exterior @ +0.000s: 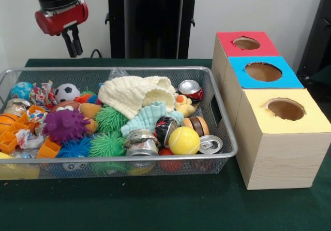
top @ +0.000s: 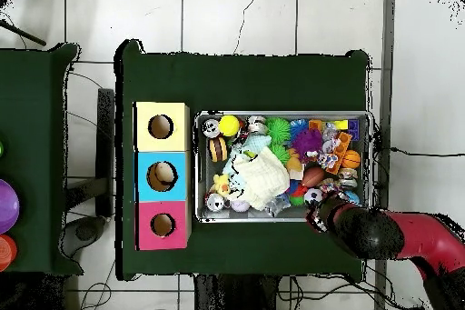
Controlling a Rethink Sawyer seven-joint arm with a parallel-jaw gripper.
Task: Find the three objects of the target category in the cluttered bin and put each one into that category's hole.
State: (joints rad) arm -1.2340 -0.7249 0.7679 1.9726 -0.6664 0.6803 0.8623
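— Three boxes stand in a row beside the bin, and we count red, blue and yellow tops. The hole in the blue one sits in the middle of the row, between the red-topped box's hole and the yellow-topped box's hole.

— Where do we see the gripper?

— High above the bin's far corner in the front view, well clear of the clutter. Its two dark fingers hang close together with nothing between them (closed, as far as we can judge). From overhead the red and black arm reaches in toward the bin's corner nearest the robot.

— And the clear film pieces?

— We make out one crinkly, see-through scrap at the far wall, poking up behind the cream cloth. The other two we cannot pick out; the pile hides too much.

— What covers the rest?

— A pale teal cloth lies under the cream one. In front sit a crushed silver can, a yellow tennis ball and a can lying with its top facing us, just beside the ball. A purple spiky ball rests against orange plastic pieces, with green spiky balls nearby and a small soccer ball near the far wall.
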